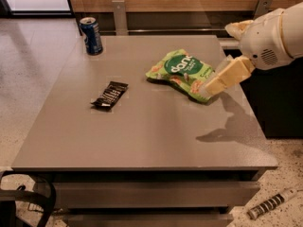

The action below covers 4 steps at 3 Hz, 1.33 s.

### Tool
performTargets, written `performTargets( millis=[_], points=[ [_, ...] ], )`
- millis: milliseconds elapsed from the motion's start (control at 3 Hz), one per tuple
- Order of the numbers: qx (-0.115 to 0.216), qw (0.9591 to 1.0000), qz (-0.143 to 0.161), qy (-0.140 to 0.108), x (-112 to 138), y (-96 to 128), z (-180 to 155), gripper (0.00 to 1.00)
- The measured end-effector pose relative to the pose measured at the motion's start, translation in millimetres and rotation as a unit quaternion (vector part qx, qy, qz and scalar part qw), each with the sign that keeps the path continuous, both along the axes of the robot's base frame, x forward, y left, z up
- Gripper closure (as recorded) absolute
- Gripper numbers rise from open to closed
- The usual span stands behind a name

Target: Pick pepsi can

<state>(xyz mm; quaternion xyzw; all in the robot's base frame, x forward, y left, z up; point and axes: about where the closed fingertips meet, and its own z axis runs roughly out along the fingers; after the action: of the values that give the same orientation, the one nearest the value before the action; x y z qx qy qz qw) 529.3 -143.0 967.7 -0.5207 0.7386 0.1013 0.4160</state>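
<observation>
The pepsi can (91,36), dark blue with a silver top rim, stands upright at the far left corner of the grey table (142,136). My gripper (223,78) comes in from the right on a white arm. It hovers above the table's right side, just over the right end of the green snack bag (181,72). It is far from the can, which sits across the table to the left, and it holds nothing that I can see.
A flat black wrapper (110,94) lies left of the table's centre. A wooden wall with metal posts (119,14) runs behind the table. A dark cabinet (279,103) stands to the right. A black chair stands at the bottom left.
</observation>
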Motion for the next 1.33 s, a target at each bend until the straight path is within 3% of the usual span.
performTargets(
  millis=[333, 667, 1000, 1333],
  points=[
    [0.082, 0.994, 0.014, -0.071, 33.8, 33.6, 18.1, 0.0],
    [0.081, 0.9891, 0.021, -0.12, 60.0, 75.8, 51.2, 0.0],
    [0.084, 0.9889, 0.017, -0.121, 63.1, 75.3, 52.5, 0.0],
    [0.11, 0.9854, 0.0, -0.13, 107.1, 85.6, 53.6, 0.0]
  ],
)
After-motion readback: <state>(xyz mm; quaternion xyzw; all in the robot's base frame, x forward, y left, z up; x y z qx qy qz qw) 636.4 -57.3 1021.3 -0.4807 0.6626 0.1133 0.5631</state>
